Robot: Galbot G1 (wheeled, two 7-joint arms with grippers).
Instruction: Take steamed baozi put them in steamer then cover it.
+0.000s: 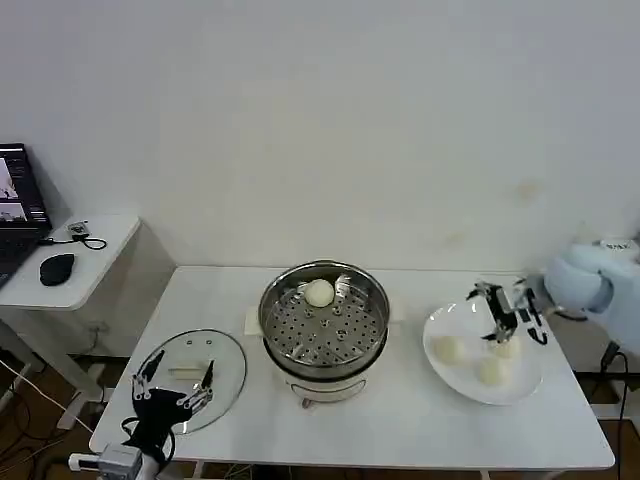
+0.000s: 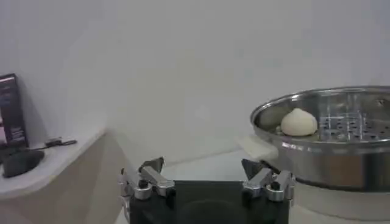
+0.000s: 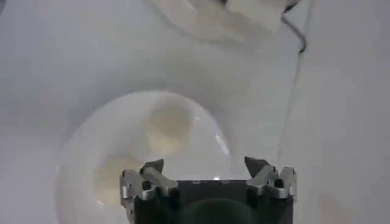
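A: Nearest us, low at the table's near-left edge, the left gripper sits parked. Its fingers stand spread wide with nothing between them, pointing away over the lid.

B: And the lid lies flat on the table, left of the steamer, pale handle up. From the left wrist you see that gripper aimed level across the table, the steamer rising off to one side.

A: One bun in the steamer, sitting on the perforated tray at the far rim. The left wrist catches it too, a bun tucked just inside the steel wall.

B: Over to the right. The right arm reaches in from the right edge, wrist bent, gripper pointing down over the plate.

A: Jaws open there, and empty. It hangs above the far-right bun, well clear of it, not touching.

B: Three buns on that plate: that one, a left bun and a near bun. Close together, none stacked.

A: Right wrist view looks straight down: the right gripper with its fingers apart above the white plate, soft pale bun shapes beneath it.

B: On the side desk at far left, a mouse and a laptop.
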